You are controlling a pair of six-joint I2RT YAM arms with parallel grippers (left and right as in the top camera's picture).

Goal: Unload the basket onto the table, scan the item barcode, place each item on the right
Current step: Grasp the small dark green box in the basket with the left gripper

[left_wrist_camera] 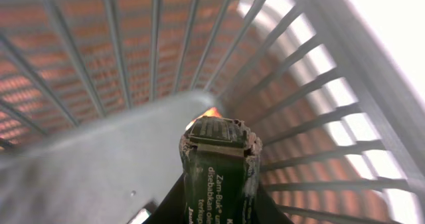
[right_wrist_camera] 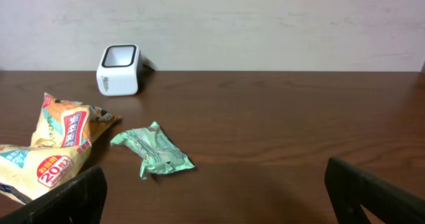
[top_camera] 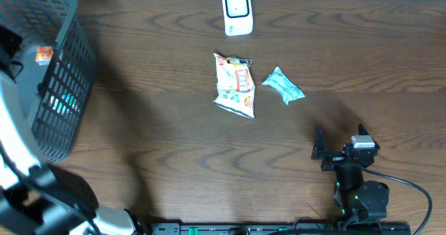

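In the left wrist view a dark green item (left_wrist_camera: 218, 161) with white print, "Zam-Buk" readable on it, stands up between my left gripper's black fingers (left_wrist_camera: 171, 209). My left gripper (left_wrist_camera: 216, 207) is shut on it inside the grey mesh basket (left_wrist_camera: 133, 51). No barcode shows on the side I see. The white scanner (top_camera: 237, 12) stands at the table's far edge, also in the right wrist view (right_wrist_camera: 119, 70). My right gripper (top_camera: 341, 150) rests open near the front right, nothing between its fingers (right_wrist_camera: 66, 197).
A yellow snack bag (top_camera: 235, 85) and a mint green packet (top_camera: 282, 86) lie mid-table in front of the scanner. The basket (top_camera: 63, 67) fills the left edge, with an orange thing (top_camera: 44, 53) and a teal thing (top_camera: 66, 101) inside.
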